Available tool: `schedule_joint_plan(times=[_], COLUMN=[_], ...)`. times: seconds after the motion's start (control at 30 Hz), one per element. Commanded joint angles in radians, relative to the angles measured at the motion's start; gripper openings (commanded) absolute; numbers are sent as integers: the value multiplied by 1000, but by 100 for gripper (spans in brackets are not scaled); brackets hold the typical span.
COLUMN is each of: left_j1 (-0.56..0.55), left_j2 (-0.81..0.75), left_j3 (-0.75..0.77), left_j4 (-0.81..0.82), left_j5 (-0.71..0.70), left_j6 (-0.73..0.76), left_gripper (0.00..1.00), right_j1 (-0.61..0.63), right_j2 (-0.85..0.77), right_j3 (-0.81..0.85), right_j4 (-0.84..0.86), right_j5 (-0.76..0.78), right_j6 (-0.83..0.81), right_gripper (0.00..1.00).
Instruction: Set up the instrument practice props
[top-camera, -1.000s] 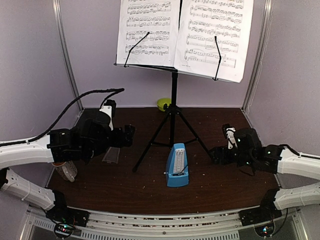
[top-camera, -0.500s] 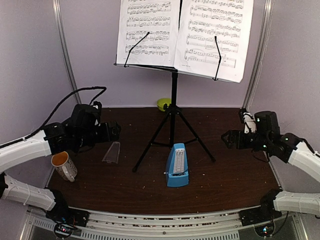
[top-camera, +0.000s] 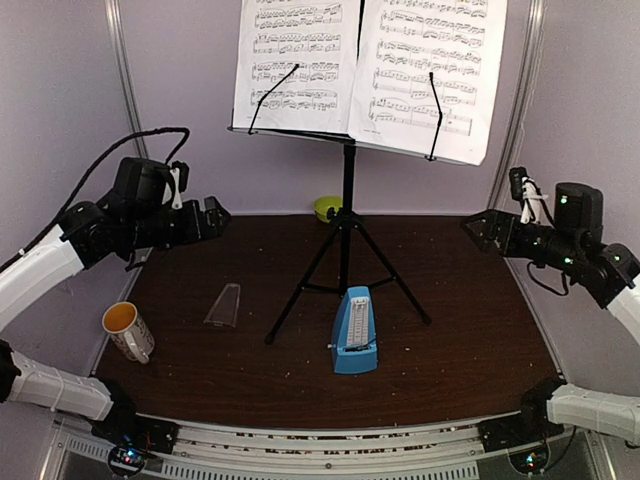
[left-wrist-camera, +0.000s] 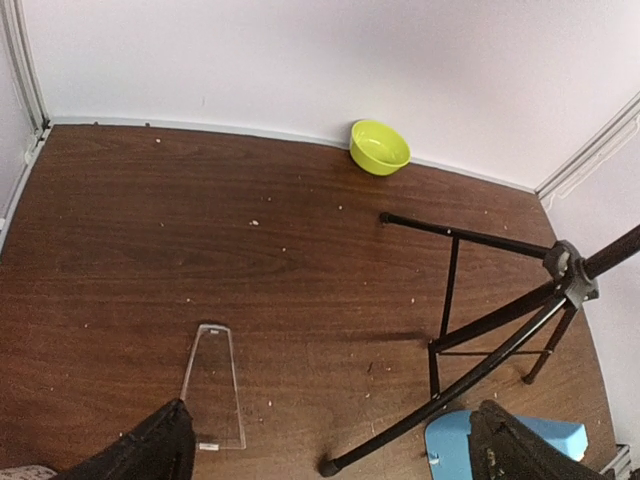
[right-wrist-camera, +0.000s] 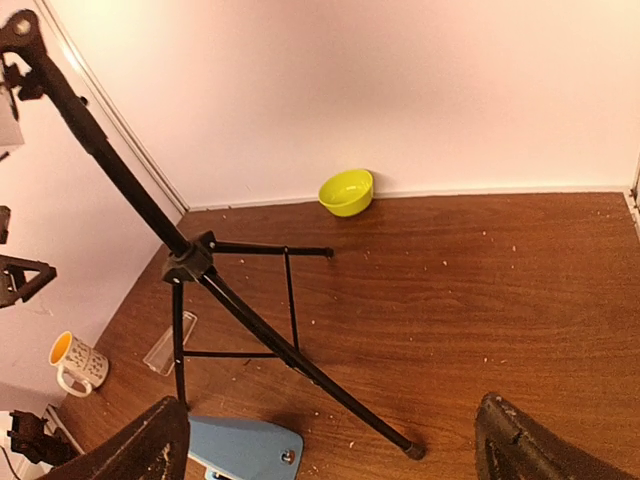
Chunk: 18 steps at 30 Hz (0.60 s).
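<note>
The black tripod music stand (top-camera: 348, 190) stands at the middle back of the table. Two white sheet-music pages (top-camera: 295, 60) (top-camera: 430, 75) rest on its desk under wire holders. The blue pyramid metronome (top-camera: 354, 332) stands upright in front of the tripod. Its clear cover (top-camera: 223, 305) lies flat on the table to the left, apart from it. My left gripper (top-camera: 213, 215) is open and empty, raised at the far left. My right gripper (top-camera: 485, 228) is open and empty, raised at the far right. The left wrist view shows the cover (left-wrist-camera: 213, 385) and a tripod leg (left-wrist-camera: 480, 330).
A white mug with orange inside (top-camera: 128, 330) stands at the left front edge. A lime-green bowl (top-camera: 326, 207) sits at the back wall behind the tripod. Its legs (right-wrist-camera: 300, 355) spread across the table middle. Purple walls close the sides.
Both arms have lifted and drawn back outward, the left toward the left wall, the right toward the right wall. The mug has stayed in view. Stand, pages, metronome and cover have not moved.
</note>
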Motion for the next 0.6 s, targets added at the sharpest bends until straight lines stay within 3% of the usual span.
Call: schedule_joint_plan(times=[0.0, 0.3, 0.57], left_j1=[2, 3, 3], left_j2=[-107, -326, -332], left_j3=[-41, -194, -296], left_j4=[-43, -145, -152], left_j5=[9, -102, -96], left_j6=[9, 1, -55], left_gripper=[98, 98, 98], right_j1=[-10, -12, -12], right_j2=[-132, -387, -490], right_j3=[-45, -212, -322], right_j4=[17, -74, -93], right_j5=[15, 95, 94], right_j6=[43, 82, 152], right_gripper=[100, 100, 100])
